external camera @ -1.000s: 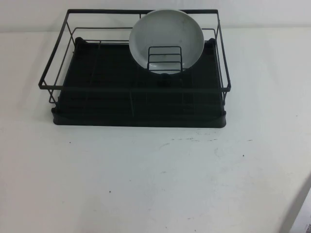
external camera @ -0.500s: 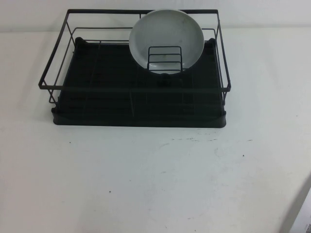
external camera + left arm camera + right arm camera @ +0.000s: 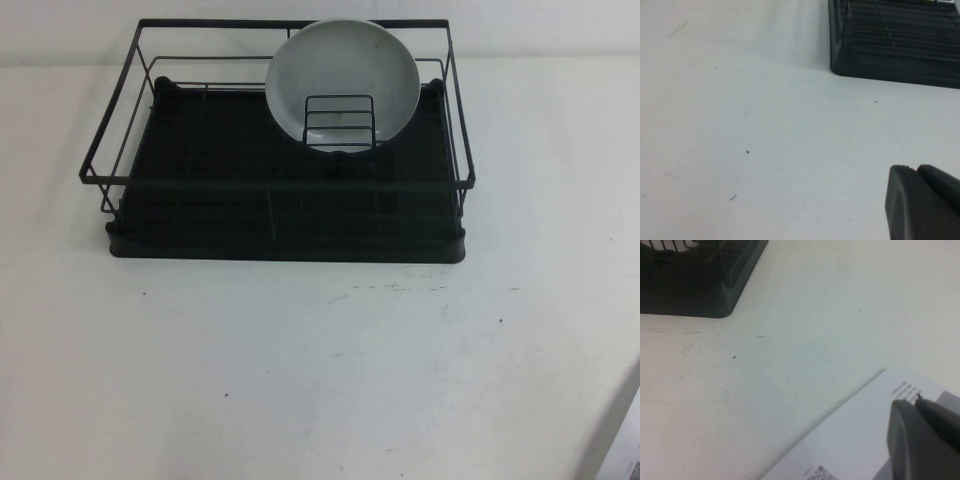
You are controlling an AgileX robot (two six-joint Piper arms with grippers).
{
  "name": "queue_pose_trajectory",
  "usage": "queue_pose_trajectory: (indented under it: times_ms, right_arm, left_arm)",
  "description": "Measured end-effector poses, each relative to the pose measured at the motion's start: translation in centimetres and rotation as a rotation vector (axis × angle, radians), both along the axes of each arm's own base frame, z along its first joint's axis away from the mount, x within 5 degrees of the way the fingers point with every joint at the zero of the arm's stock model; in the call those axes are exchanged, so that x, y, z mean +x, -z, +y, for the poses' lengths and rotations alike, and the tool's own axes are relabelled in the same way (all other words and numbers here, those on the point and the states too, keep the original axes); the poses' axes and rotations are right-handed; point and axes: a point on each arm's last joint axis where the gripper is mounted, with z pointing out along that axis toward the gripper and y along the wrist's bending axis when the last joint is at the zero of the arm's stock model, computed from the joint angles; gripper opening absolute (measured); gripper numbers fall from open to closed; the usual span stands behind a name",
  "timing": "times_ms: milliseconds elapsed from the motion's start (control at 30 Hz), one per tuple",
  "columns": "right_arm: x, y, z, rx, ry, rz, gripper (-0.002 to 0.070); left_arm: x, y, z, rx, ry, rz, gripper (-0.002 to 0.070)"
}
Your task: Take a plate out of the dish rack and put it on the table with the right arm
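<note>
Both grippers, left [image 3: 922, 205] & right [image 3: 925, 440], low over table [image 3: 320, 380]; jaws' state unclear.

The white, speckled desk [image 3: 320, 380] carries the black dish rack [image 3: 285, 245] at its far side; a printed white sheet [image 3: 855, 440] lies at the table's near right corner.

You have almost nothing to read here. The only print is on a white sheet of paper [image 3: 860, 435] lying at the table's [image 3: 320, 380] near right corner: a short line of small dark type near its upper edge and a blocky printed patch lower down, both too small to make out. The dish rack [image 3: 285, 215] and the plate [image 3: 343, 70] carry no visible lettering.
</note>
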Motion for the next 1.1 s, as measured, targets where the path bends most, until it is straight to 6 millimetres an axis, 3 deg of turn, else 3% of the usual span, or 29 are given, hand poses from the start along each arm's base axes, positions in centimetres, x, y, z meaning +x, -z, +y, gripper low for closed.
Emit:
queue_pose_trajectory:
  times_ms: [367,767,1100]
  right_arm:
    - [0.0,-0.1,0.3,0.091,-0.007,0.005,-0.0018]
    - [0.2,-1.8,1.0,0.696,0.014,-0.081,-0.0018]
    - [0.2,-2.2,0.9,0.8,0.035,-0.109,-0.0018]
  left_arm:
    - [0.0,0.0,0.0,0.0,0.0,0.0,-0.0004]
    - [0.0,0.0,0.0,0.0,0.0,0.0,-0.0004]
    - [0.0,0.0,0.0,0.0,0.0,0.0,-0.0004]
